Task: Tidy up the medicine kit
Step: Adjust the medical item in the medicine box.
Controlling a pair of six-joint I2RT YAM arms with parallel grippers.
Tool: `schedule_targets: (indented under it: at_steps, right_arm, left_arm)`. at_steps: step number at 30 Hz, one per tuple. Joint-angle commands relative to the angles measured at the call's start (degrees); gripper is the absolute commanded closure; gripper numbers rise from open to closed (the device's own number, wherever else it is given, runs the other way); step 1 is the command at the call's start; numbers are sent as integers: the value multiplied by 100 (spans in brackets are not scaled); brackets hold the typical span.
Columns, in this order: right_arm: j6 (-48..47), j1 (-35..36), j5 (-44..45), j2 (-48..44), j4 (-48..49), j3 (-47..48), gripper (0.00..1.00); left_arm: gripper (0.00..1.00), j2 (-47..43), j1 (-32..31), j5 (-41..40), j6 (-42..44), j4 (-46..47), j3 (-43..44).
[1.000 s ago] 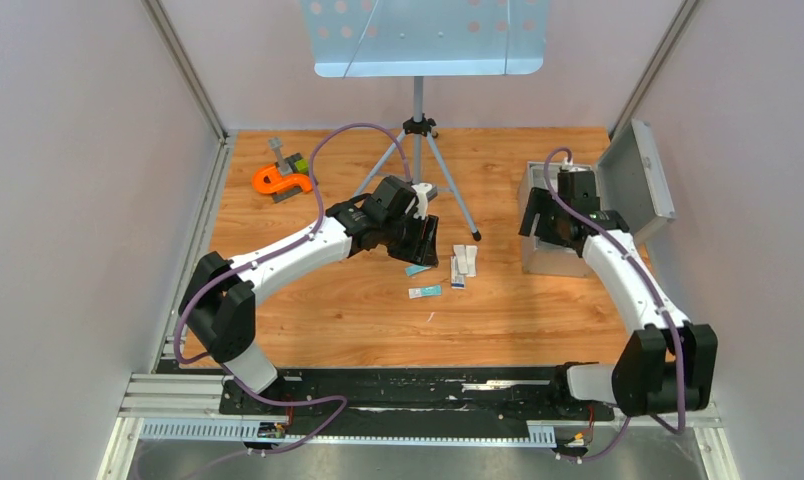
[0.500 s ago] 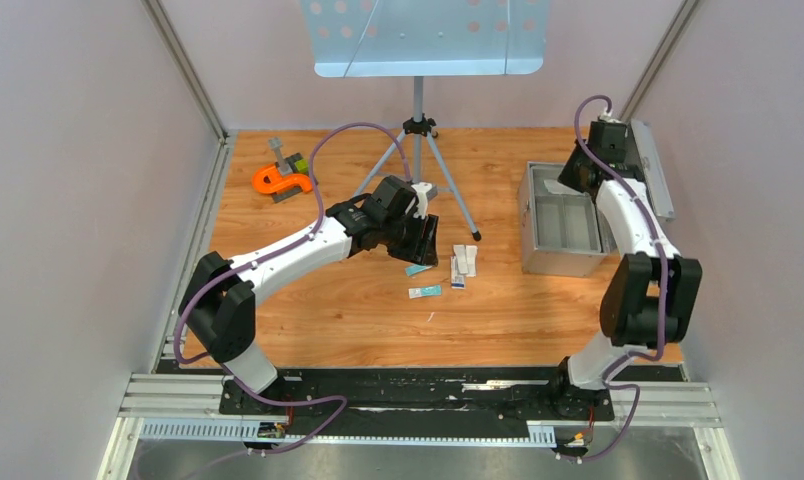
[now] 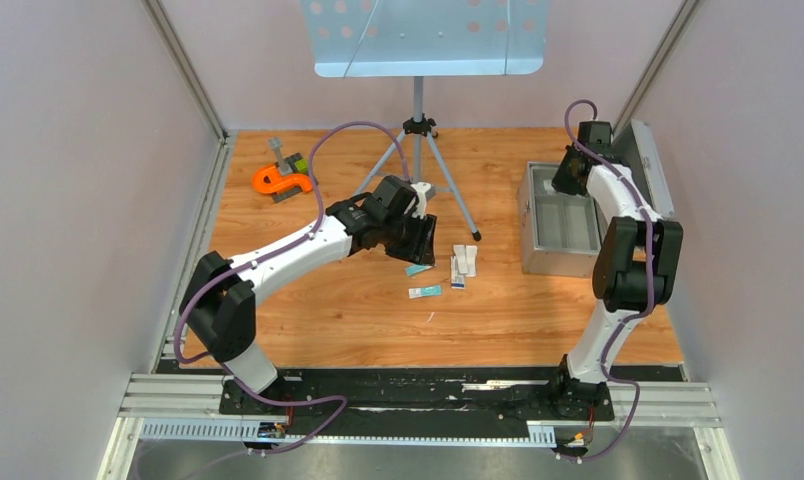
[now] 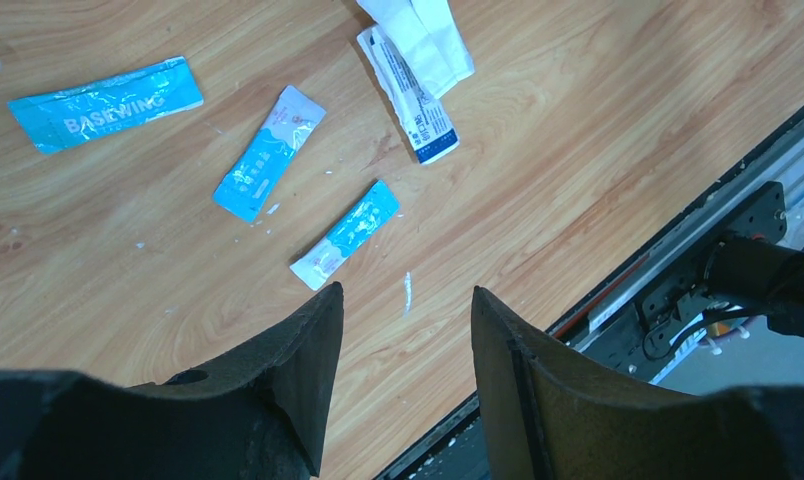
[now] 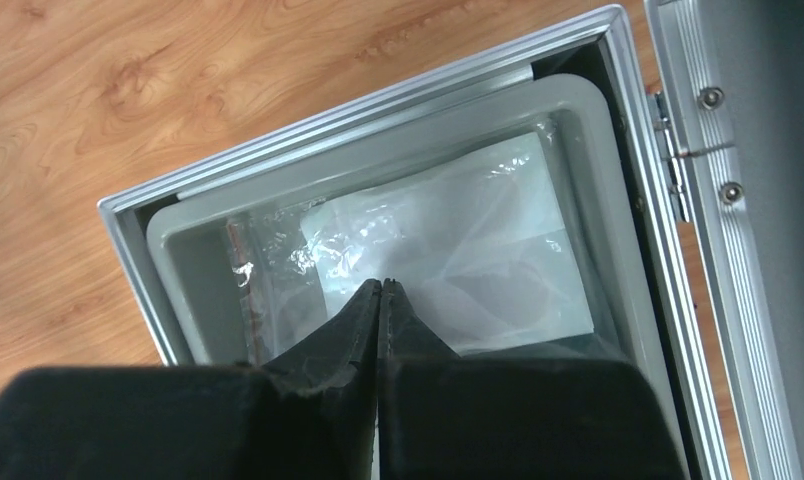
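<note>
The counter (image 3: 328,320) carries the open metal case (image 3: 553,262), and every place here is given from that case. Its lid (image 3: 646,165) is swung back on the case's right side.

The right hand (image 5: 381,290) hangs over the case's far compartment with its fingers pressed together and nothing seen between them. Just below it, a clear plastic bag (image 5: 478,240) lies in that compartment. The left hand (image 4: 403,295) hovers well to the left of the case, fingers apart and empty. It is above the loose items: white packets (image 4: 418,40), a long blue sachet (image 4: 103,103) and two small sachets (image 4: 270,152) (image 4: 345,234).

The step in hand looks like the right hand's work at the clear bag. The sachets lie flat, so later I would bring the left hand down square over the nearest small one and pinch it across its narrow width. The right hand should move off the case first.

A second ago the lid was already swung back, with the right hand low at the case. Now that hand is at the far end. The left arm has not moved.
</note>
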Motion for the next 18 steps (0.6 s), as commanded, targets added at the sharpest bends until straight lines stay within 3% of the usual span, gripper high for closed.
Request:
schedule_targets:
  at_steps: [1,11,18]
  right_arm:
    - [-108,-44,74,132,-124,390,96]
    - [-111,-37,204,-1067,2,-105,97]
    - [-198,-36,-5,-1166,54,-574,97]
  left_arm:
    - [42,34,23,-52,129,22,278]
    - [42,87,24,24,134,43,337]
    - [42,88,20,53,126,70,319]
